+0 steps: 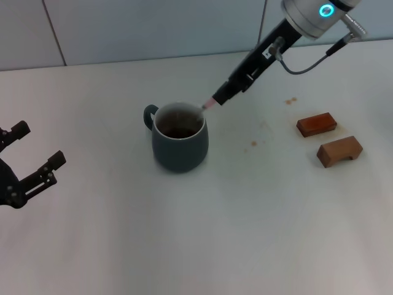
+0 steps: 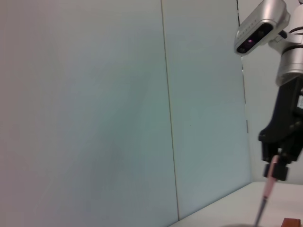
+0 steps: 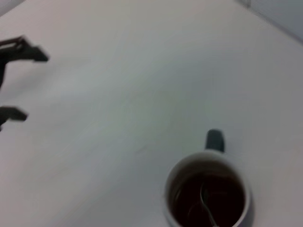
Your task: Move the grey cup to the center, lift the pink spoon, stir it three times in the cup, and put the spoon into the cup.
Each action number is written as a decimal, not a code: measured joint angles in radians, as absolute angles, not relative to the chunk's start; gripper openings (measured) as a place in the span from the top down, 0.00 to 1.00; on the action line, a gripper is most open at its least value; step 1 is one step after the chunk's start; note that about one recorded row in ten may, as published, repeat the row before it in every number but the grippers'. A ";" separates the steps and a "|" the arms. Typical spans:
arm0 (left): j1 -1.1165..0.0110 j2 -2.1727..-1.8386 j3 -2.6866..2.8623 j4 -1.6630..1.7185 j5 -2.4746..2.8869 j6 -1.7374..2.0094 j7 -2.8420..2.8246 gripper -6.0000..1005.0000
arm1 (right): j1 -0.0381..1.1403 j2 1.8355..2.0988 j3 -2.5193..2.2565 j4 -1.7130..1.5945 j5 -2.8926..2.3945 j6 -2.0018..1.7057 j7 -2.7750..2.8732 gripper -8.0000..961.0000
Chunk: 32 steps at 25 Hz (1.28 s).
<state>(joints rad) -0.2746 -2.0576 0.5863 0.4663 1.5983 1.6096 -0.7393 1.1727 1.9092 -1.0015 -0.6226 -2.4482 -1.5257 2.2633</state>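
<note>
The grey cup (image 1: 179, 153) stands upright mid-table, its handle pointing left, with dark liquid inside. My right gripper (image 1: 218, 99) reaches down from the upper right, shut on the pink spoon (image 1: 209, 106) just above the cup's right rim. The spoon slants down into the cup. From the right wrist, the cup's pale rim (image 3: 199, 157) shows, and the metal spoon bowl (image 3: 206, 204) sits in the liquid. In the left wrist view the right gripper (image 2: 278, 165) pinches the pink handle (image 2: 268, 188). My left gripper (image 1: 31, 161) hangs open at the table's left edge, far from the cup.
Two brown wooden blocks (image 1: 316, 123) (image 1: 339, 151) lie to the right of the cup. A few small brown spots (image 1: 290, 100) mark the tabletop near them. A pale wall runs behind the table. The left gripper (image 3: 21, 82) shows far off in the right wrist view.
</note>
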 joint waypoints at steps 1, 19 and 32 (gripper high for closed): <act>-0.275 -2.058 0.585 0.466 1.598 1.611 -0.739 0.16 | 1.168 1.909 -1.002 -0.621 -2.449 -1.503 2.274 0.88; -0.278 -2.059 0.578 0.466 1.596 1.623 -0.742 0.16 | 1.161 1.912 -1.014 -0.620 -2.458 -1.506 2.302 0.75; -0.278 -2.060 0.578 0.466 1.595 1.627 -0.742 0.16 | 0.918 2.017 -0.894 -0.908 -2.344 -1.468 2.085 0.37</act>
<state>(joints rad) -0.2775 -2.0598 0.5781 0.4664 1.5952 1.6265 -0.7423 0.9183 2.0167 -0.8940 -0.9081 -2.3440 -1.4682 2.0850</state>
